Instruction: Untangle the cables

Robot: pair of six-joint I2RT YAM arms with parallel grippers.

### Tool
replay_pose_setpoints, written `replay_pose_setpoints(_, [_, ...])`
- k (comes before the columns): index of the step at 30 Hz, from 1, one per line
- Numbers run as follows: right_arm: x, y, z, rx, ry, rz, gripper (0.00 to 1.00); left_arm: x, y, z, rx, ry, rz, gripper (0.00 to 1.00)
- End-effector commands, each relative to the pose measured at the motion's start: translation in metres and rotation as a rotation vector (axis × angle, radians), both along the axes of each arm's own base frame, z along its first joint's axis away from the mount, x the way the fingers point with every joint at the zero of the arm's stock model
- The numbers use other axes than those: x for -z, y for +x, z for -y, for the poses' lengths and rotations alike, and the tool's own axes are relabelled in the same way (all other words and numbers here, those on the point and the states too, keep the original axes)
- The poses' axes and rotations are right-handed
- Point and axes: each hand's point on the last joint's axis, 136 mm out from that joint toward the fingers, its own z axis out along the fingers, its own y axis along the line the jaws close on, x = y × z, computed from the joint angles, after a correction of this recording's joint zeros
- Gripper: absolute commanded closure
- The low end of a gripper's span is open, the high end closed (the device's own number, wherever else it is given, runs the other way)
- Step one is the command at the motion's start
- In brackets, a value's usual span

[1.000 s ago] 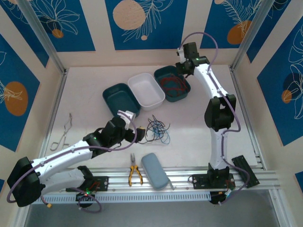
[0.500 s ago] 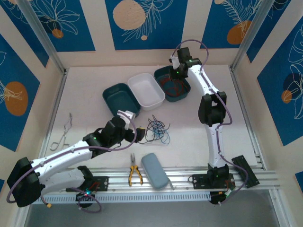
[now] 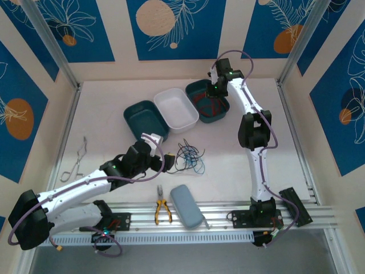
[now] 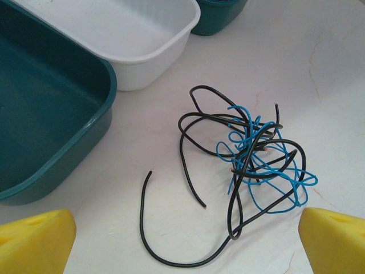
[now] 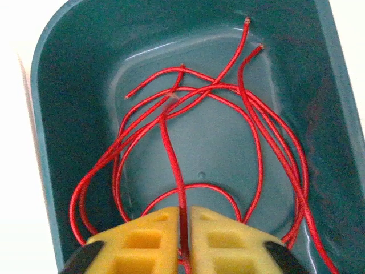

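Note:
A tangle of black and blue cables point(image 3: 189, 157) lies on the white table; in the left wrist view the tangle point(image 4: 259, 162) sits ahead of my open left gripper point(image 4: 186, 228), with a loose black end curving between the yellow fingertips point(image 4: 37, 240). From above, the left gripper point(image 3: 165, 154) is just left of the tangle, touching nothing. Red cables point(image 5: 251, 114) lie coiled in a teal bin point(image 5: 54, 125). My right gripper point(image 5: 185, 220) points down into that bin point(image 3: 223, 107), its jaws nearly together on one red strand point(image 5: 171, 154).
A white bin point(image 3: 177, 108) and a second teal bin point(image 3: 145, 119) stand left of the red-cable bin. Metal tongs point(image 3: 74, 162) lie at the left. Yellow-handled pliers point(image 3: 162, 211) and a grey case point(image 3: 187, 206) rest near the front rail.
The right arm has swung left from behind the bin and lowered its gripper into the bin with the red cables. The left arm and the tangle have not moved.

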Motion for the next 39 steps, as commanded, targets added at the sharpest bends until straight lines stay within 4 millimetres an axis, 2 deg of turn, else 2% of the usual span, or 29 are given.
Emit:
replay_pose_setpoints(1, [0.001,0.000,0.006,0.036,0.001,-0.024,0.77,-0.009,0.004,-0.002,-0.026,-0.028,0.014,0.00])
replay_pose_setpoints(5, [-0.012,-0.002,0.007,0.042,0.002,-0.009,0.66,-0.011,0.005,-0.002,-0.028,-0.034,0.016,0.00])
replay_pose_setpoints(8, [-0.026,-0.004,0.006,0.045,0.006,0.014,0.63,-0.012,0.005,-0.002,-0.030,-0.036,0.017,0.00])
replay_pose_setpoints(12, [-0.039,-0.006,0.007,0.056,0.005,0.034,0.63,-0.013,0.006,-0.001,-0.032,-0.040,0.017,0.00])
replay_pose_setpoints(14, [-0.040,-0.006,0.008,0.059,0.005,0.033,0.67,-0.013,0.006,-0.001,-0.033,-0.045,0.019,0.00])
replay_pose_setpoints(23, [-0.008,-0.017,0.024,0.093,-0.025,-0.056,0.85,-0.013,0.005,-0.002,-0.034,-0.046,0.019,0.00])
replay_pose_setpoints(26, [0.002,-0.020,0.027,0.100,-0.024,-0.076,0.86,-0.013,0.005,-0.002,-0.034,-0.046,0.019,0.00])
replay_pose_setpoints(30, [0.013,-0.022,0.026,0.101,-0.021,-0.092,1.00,-0.013,0.006,-0.001,-0.034,-0.049,0.020,0.00])
replay_pose_setpoints(39, [0.039,-0.022,0.007,0.057,-0.030,-0.114,1.00,-0.012,0.006,0.002,-0.026,-0.050,0.012,0.00])
